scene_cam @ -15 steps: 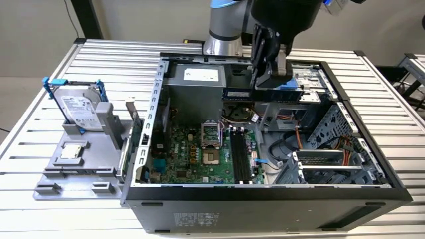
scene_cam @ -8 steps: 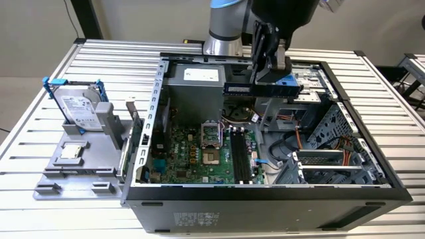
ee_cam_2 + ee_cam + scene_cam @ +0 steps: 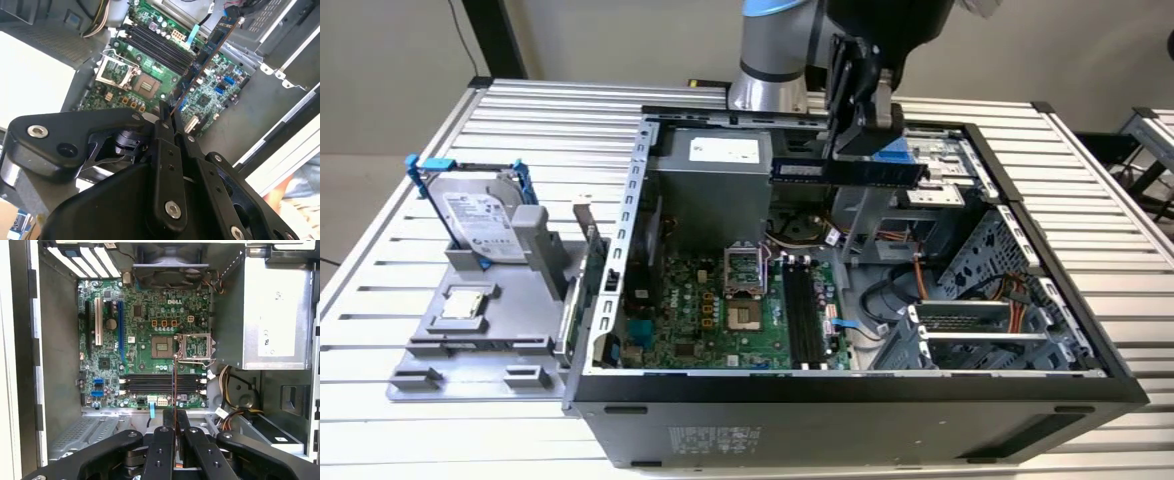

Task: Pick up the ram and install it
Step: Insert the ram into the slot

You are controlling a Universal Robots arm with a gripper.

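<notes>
Ribbed silver table (image 3: 454, 440) holds an open computer case (image 3: 854, 405). Closest inside the case is the green board (image 3: 707, 330), with its long black memory slots (image 3: 803, 315) lying side by side. The slots look empty to me.

Higher up and farther back hangs the gripper (image 3: 865, 150). Its two fingers are squeezed nearly together on the ram (image 3: 803, 172), a thin dark stick, and they hold it near its middle. The ram is up in the air over the board and touches nothing else.

In the first wrist view the ram (image 3: 175, 390) looks like a thin line that crosses the slots (image 3: 160, 385). So I think the picking up is done and the putting in is the step in hand. The stick seems turned across the slots. Fitting it calls for it to run along one slot, straight over it, before any push down.
</notes>
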